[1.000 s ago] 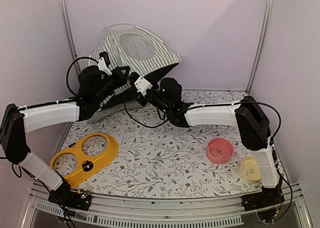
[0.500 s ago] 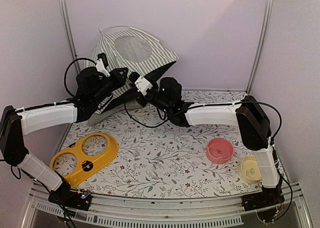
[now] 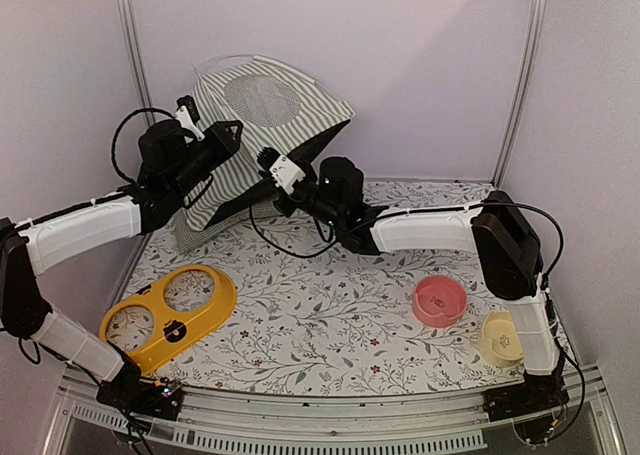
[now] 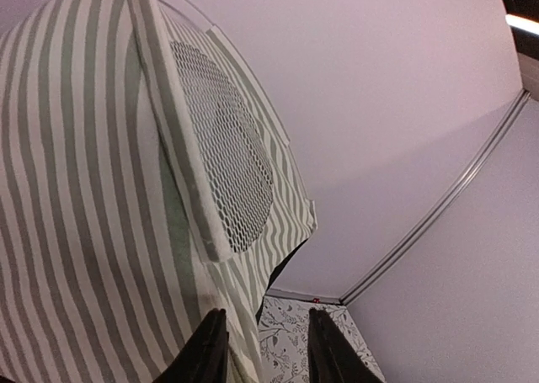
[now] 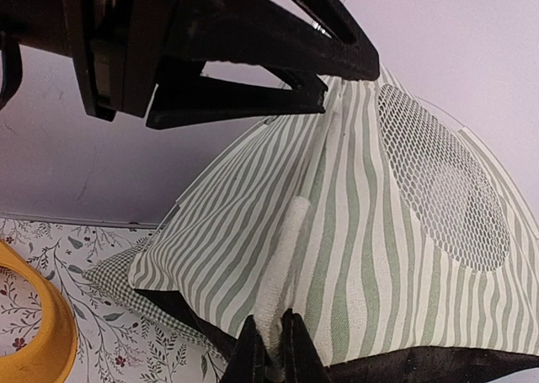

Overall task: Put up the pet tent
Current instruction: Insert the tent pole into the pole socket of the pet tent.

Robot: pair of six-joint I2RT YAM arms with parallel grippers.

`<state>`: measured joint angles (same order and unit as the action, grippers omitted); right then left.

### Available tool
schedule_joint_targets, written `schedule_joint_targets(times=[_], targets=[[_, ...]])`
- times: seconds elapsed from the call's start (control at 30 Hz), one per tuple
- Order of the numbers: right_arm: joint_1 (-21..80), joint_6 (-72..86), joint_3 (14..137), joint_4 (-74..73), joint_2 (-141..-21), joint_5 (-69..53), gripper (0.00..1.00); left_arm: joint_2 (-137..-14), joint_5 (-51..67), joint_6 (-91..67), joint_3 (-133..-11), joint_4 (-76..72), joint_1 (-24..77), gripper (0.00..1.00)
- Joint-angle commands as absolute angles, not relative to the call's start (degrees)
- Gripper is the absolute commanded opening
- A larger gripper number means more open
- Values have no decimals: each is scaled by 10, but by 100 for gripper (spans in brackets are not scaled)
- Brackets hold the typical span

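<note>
The pet tent (image 3: pixel 270 115), green-and-white striped with a round white mesh panel (image 3: pixel 262 97), stands tilted at the back left against the wall. My right gripper (image 3: pixel 262 158) reaches under its front edge. In the right wrist view it (image 5: pixel 271 349) is shut on the tent's white padded seam strip (image 5: pixel 290 257). My left gripper (image 3: pixel 232 127) hovers at the tent's left side. Its jaws are open in the left wrist view (image 4: pixel 265 349), with the striped fabric (image 4: pixel 93 215) just behind the left finger and nothing gripped. It also shows from the right wrist view (image 5: pixel 349 87).
A green checked cushion (image 3: pixel 197 233) lies under the tent. A yellow two-hole bowl holder (image 3: pixel 170 315) sits at the front left. A pink bowl (image 3: pixel 440 300) and a cream bowl (image 3: pixel 500 337) sit at the front right. Enclosure walls stand close behind and on both sides.
My left gripper has opened, let go of the tent fabric and lifted up and to the left. The tent has shifted slightly left. The right gripper keeps its grip.
</note>
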<state>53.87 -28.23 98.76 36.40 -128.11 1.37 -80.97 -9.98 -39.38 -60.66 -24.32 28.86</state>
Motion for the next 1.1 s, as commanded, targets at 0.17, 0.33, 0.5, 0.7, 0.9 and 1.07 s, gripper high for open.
schedule_joint_targets(times=[0.17,0.33,0.5,0.7,0.9,1.07], targets=[[532,-279,973,353,-1260,21,0,-821,-66,-441,-656,-158,253,29],[532,-280,972,352,-1261,20,0,-828,-12,-465,-666,-139,245,29],[532,-282,972,352,-1263,19,0,-834,39,-492,-689,-101,236,24],[532,-282,974,352,-1265,18,0,-837,54,-500,-707,-75,231,13],[532,-281,981,347,-1268,15,0,-844,51,-486,-711,-54,232,0],[532,-279,982,335,-1261,18,0,-838,35,-472,-677,-58,239,0]])
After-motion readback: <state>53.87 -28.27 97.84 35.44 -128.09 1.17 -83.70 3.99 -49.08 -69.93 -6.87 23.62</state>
